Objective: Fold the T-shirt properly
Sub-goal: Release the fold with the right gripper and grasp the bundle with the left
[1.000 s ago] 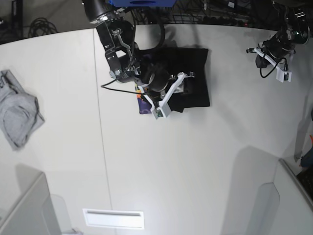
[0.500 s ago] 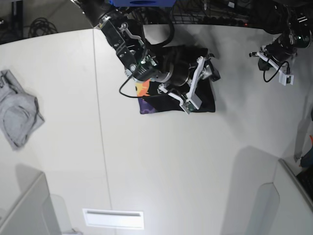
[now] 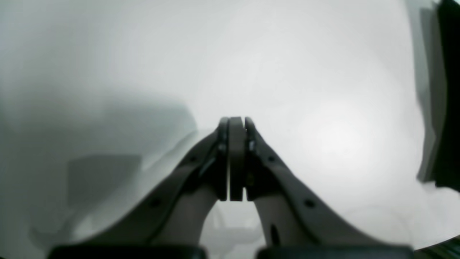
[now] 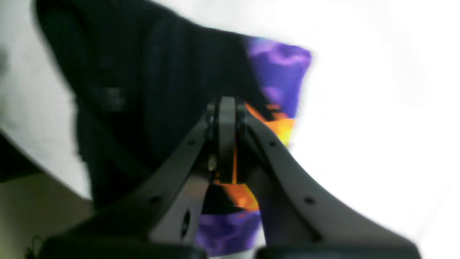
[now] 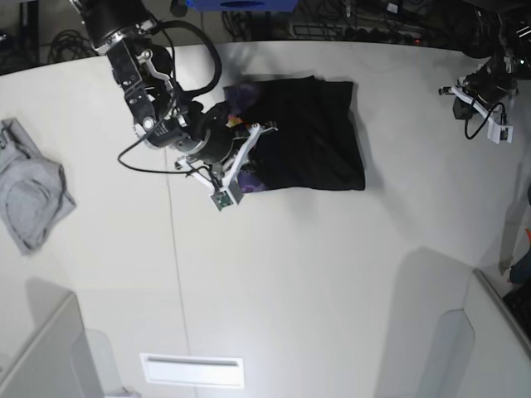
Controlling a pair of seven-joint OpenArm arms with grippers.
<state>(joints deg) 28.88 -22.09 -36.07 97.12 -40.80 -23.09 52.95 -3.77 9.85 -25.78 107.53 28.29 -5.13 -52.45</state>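
Note:
The black T-shirt (image 5: 311,133) lies folded in a rough rectangle at the back middle of the white table (image 5: 290,274). Bits of its purple and orange print (image 5: 249,181) show along its left edge. In the right wrist view the shirt (image 4: 154,93) and its print (image 4: 282,68) lie just beyond the fingertips. My right gripper (image 5: 259,133) (image 4: 226,108) is shut over the shirt's left edge; no cloth shows between its pads. My left gripper (image 5: 456,89) (image 3: 236,124) is shut and empty over bare table at the far right, apart from the shirt.
A small light grey garment (image 5: 29,195) lies crumpled at the table's left edge. A white flat strip (image 5: 192,371) sits at the front. Grey panels stand at the front left (image 5: 41,356) and front right (image 5: 489,332). Cables hang behind the back edge.
My right arm has swung from the shirt's right part back to its left edge. The shirt now lies flatter, in a wider rectangle. My left gripper has drifted slightly right.

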